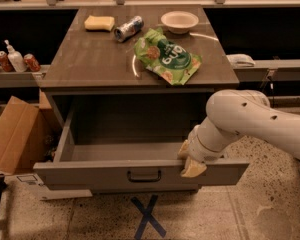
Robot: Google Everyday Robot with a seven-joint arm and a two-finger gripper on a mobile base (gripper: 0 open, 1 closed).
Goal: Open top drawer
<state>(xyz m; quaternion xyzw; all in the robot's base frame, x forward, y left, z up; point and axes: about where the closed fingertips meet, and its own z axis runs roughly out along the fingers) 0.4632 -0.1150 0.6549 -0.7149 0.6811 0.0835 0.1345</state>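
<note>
The top drawer (90, 175) of the grey-brown cabinet stands pulled far out, its deep grey box empty. Its flat front panel carries a small dark bar handle (144, 176) at the centre. My gripper (191, 163) is at the right part of the front panel's top edge, with its tan fingertips (194, 169) over the panel. The white arm (250, 124) reaches in from the right and covers the drawer's right corner. The lower drawers are hidden under the open one.
On the cabinet top (90, 59) lie a green snack bag (167, 58), a can (128, 28), a yellow sponge (99, 23) and a white bowl (179, 21). A cardboard box (12, 134) stands at the left. A blue tape X (147, 216) marks the floor in front.
</note>
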